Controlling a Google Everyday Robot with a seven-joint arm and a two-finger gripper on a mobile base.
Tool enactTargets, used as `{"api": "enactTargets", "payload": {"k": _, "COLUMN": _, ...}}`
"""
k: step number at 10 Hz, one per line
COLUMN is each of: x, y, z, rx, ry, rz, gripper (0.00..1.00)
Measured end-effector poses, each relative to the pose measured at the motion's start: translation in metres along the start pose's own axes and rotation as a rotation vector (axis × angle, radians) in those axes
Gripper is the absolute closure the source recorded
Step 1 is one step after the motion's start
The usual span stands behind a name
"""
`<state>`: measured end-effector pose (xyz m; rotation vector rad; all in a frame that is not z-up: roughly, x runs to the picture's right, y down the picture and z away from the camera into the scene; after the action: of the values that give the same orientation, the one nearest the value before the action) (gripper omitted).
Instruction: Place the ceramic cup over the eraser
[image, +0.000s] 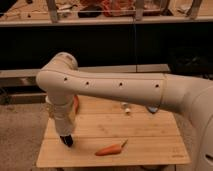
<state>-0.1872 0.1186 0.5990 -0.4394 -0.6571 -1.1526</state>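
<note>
The pincer (66, 140) hangs over the surface (150, 137) at lower left, beside a carrot (111, 149); whether it is apart or together I cannot tell.

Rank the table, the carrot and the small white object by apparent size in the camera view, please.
The table
The carrot
The small white object, though farther back
The gripper hangs over the table's near edge.

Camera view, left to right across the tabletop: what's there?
Gripper, low over the left side of the table → carrot → small white object → grey-blue item, partly hidden under the arm.
</note>
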Motion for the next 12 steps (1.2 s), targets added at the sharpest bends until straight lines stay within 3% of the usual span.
{"api": "enactTargets", "payload": {"k": 3, "x": 0.001, "y": -0.003, "z": 0.007, "rx": 0.018, "ry": -0.024, "rz": -0.03, "gripper": 0.99}}
{"api": "enactTargets", "payload": {"k": 9, "x": -0.001, "y": -0.012, "z": 0.028, "rx": -0.018, "ry": -0.045, "rz": -0.063, "gripper": 0.99}}
{"api": "enactTargets", "payload": {"k": 10, "x": 0.0, "y": -0.01, "z": 0.032, "rx": -0.028, "ry": -0.048, "rz": -0.063, "gripper": 0.96}}
{"api": "enactTargets", "payload": {"k": 12, "x": 0.001, "y": -0.007, "z": 0.038, "rx": -0.043, "ry": -0.052, "rz": -0.057, "gripper": 0.81}}
